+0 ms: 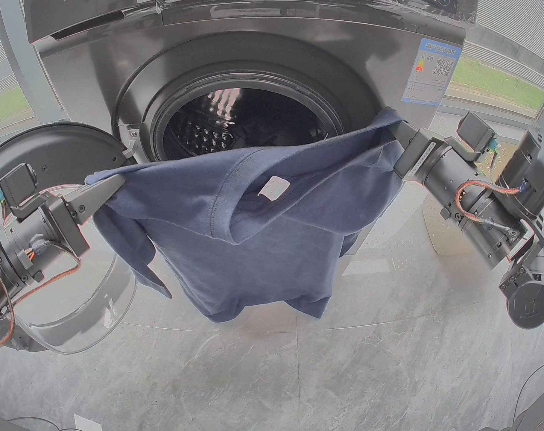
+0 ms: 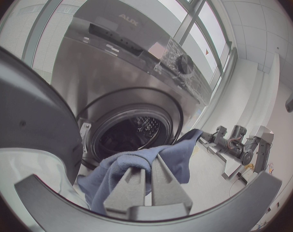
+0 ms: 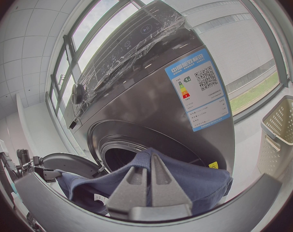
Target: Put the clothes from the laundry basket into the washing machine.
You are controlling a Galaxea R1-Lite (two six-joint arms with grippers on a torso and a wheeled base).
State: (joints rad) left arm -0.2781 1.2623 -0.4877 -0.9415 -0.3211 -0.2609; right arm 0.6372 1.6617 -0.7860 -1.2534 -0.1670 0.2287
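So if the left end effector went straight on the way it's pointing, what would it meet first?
Apart from the shirt it holds, the left end effector seems aimed at the washing machine's open drum mouth; it might clip the rim, depth is unclear.

You face the washing machine (image 1: 272, 49) at the far side, its door (image 1: 56, 151) swung open to the left. The T-shirt (image 1: 254, 240) hangs before the drum opening (image 1: 242, 121), held between the left gripper (image 1: 113, 184) and the right gripper (image 1: 397, 130). The laundry basket (image 3: 278, 129) stands right of the machine.
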